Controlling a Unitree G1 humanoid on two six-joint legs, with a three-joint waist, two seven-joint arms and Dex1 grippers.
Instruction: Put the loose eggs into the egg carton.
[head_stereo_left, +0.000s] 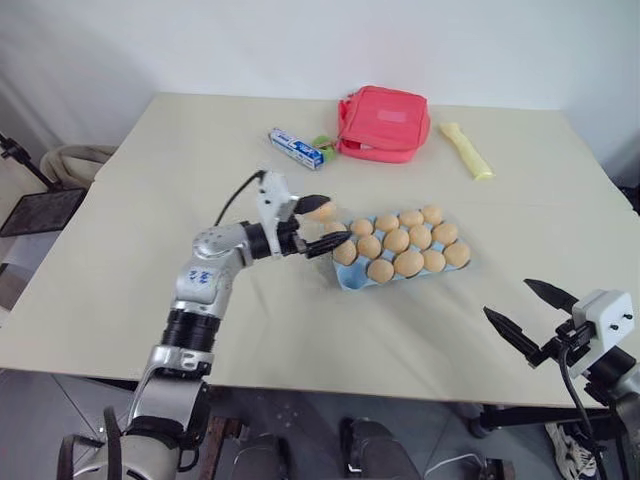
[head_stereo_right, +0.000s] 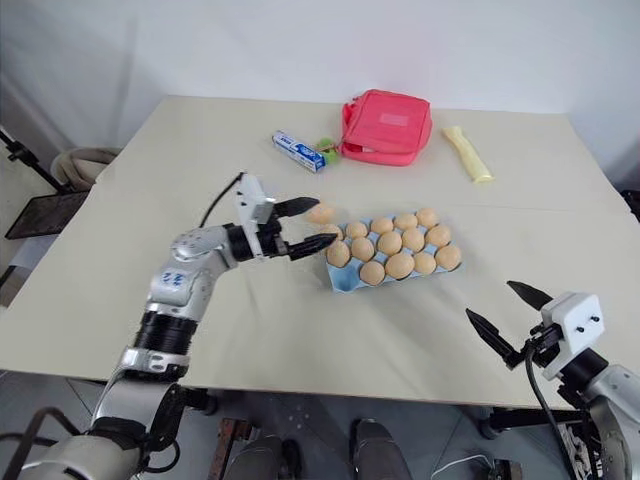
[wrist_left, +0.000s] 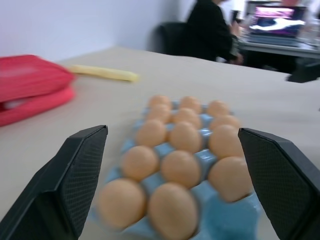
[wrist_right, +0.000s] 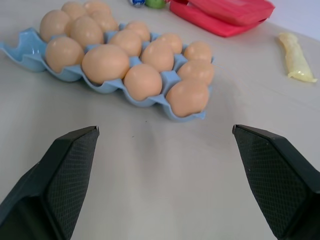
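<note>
Egg carton (head_stereo_left: 345, 279), light blue, sits on the beige worktop (head_stereo_left: 150, 200) a bit right of centre, long axis angled up toward the far right. Eggs (head_stereo_left: 396, 240), tan-orange, fill the cups in rows; one bare blue cup shows at the near-left corner in the right wrist view. One more egg (head_stereo_right: 320, 213) lies at the carton's far-left end, just beyond the left hand's fingertips; can't tell whether it is seated in a cup or resting on the rim.

Left hand (head_stereo_left: 322, 224): fingers spread wide, nothing between them. It hovers at the carton's left end, pointing across it, upper finger (head_stereo_left: 312, 203) just beside that end egg, lower finger by the corner cup. Left wrist view looks straight down the rows of eggs between both black fingers, no contact visible.

Right hand (head_stereo_left: 530, 311): also wide open and empty, low at the near-right edge of the worktop, well apart from the carton, pointing toward it.

Further out: red zip pouch (head_stereo_left: 383, 122) at the far side behind the carton; a blue-and-white tube-like pack (head_stereo_left: 296, 148) to its left with a small green item (head_stereo_left: 322, 142) between them, touching or nearly so. A pale yellow soft pack (head_stereo_left: 466, 150) lies to the right of the pouch. A person in dark clothing (wrist_left: 212, 30) sits at a desk with a lit screen (wrist_left: 277, 17) in the background.
</note>
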